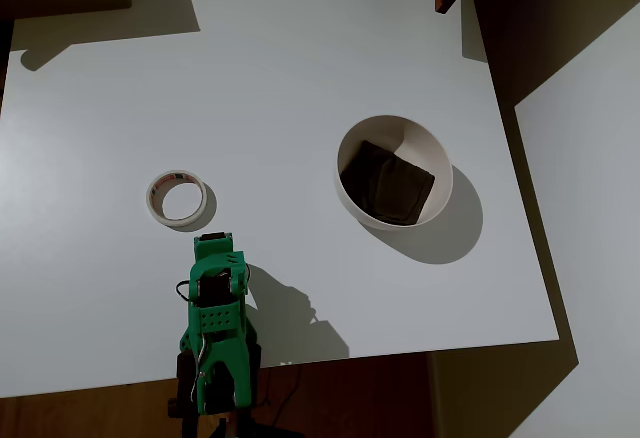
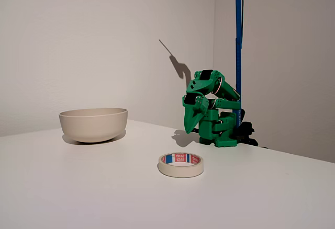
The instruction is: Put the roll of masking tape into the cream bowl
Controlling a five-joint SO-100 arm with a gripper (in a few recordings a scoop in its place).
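The tape [image 1: 178,198] lies flat on the tabletop [image 1: 300,58], hole upward, just ahead of the folded arm; the bowl [image 1: 394,171] stands well apart to the right in the overhead view. The gripper [image 2: 194,119] points down near the arm's base, holding nothing; its jaws are shut. Step in hand: the reach. Recommended approach: descend from above with one finger inside the hole and one outside the wall, then close across the wall, since the ring is probably too wide to span.

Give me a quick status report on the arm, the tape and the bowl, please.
Arm folded at table edge, gripper pointing down, holding nothing. Tape flat on table, untouched. Bowl apart from it, dark patch inside. Nothing between them.
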